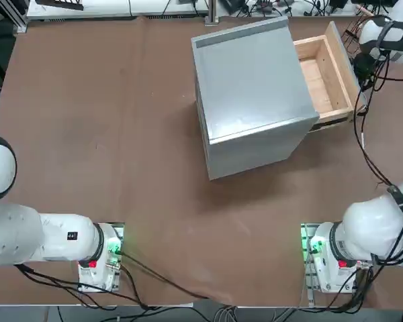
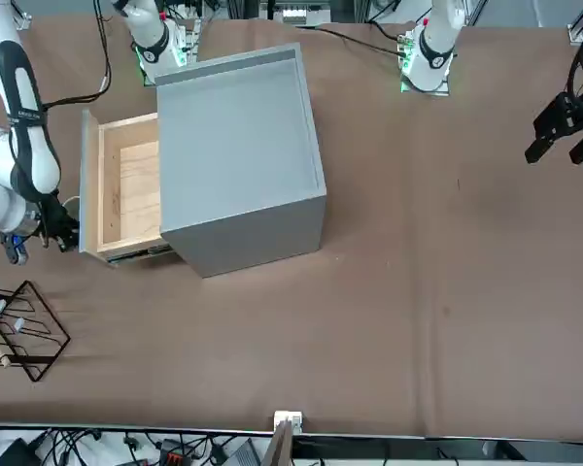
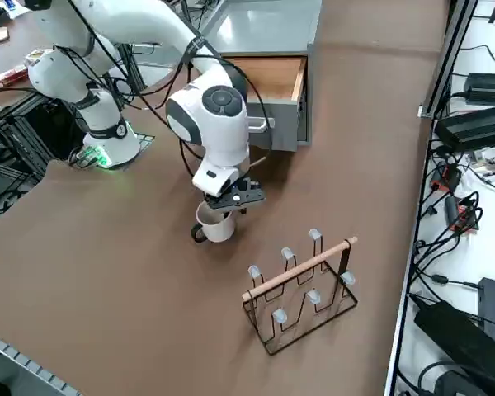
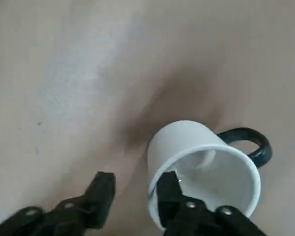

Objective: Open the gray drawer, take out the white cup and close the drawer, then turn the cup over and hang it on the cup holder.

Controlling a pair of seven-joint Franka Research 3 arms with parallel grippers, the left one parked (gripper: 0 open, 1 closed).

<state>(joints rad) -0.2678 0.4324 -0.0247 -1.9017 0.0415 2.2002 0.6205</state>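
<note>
Two black fingers of the right gripper [image 4: 136, 178] stood parted, nothing pinched between them, one overlapping the cup's rim. Largest around them was the gray cabinet [image 1: 255, 80], behind the jaws on the arm's base side; its gray drawer [image 3: 285, 111] hung open there, its wooden tray showing no cup. The cup holder [image 3: 301, 269] stood on the jaws' other side, near but apart. The white cup [image 4: 167, 152] sat outside the drawer, just under the jaws, mouth toward them, its dark handle [image 4: 266, 150] on the side away from the free finger.

The step in hand looked to be setting the cup down outside the drawer. One finger appeared to sit inside the mouth, though overlap hid its depth. A good release called for a straight lift along the fingers until both cleared the rim; any sideways start risked dragging or tipping the cup. The drawer then needed a push home before the cup was turned over.

The drawer's front edge called for clearance from the wrist on the way back. Bare tabletop around the cup offered turning room, while the holder's wire pegs limited any swing toward it.
</note>
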